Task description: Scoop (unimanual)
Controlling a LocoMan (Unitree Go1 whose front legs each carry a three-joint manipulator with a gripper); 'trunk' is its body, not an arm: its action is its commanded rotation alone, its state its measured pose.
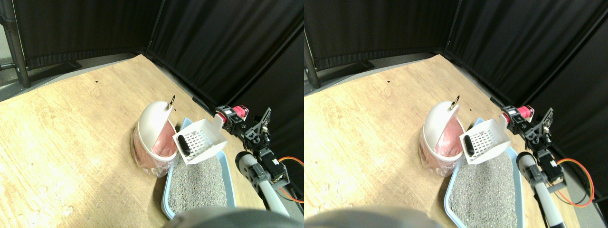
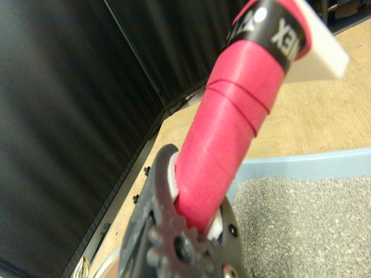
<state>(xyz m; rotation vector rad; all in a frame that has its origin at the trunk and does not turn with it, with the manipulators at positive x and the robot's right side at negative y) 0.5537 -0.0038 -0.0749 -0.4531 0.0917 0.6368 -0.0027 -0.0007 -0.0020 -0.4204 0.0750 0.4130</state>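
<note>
Right gripper (image 1: 236, 118), jaws clamped on the pink-wrapped handle (image 2: 232, 127), holds the scoop (image 1: 199, 141) with 1 dark lump (image 1: 184, 146) lifted over the litter tray (image 1: 231, 166), bin (image 1: 154, 135) just left.

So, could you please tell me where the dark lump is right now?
In the stereo view it lies in the white scoop, at its left edge, beside the bin.

Even overhead light brightens the wooden tabletop (image 1: 71, 128), with soft shadows beside the white bin (image 1: 154, 130); black curtains (image 1: 223, 42) swallow detail. Wide-angle bending curves the edges. Up close, the pink handle (image 2: 232, 127) blurs.
</note>
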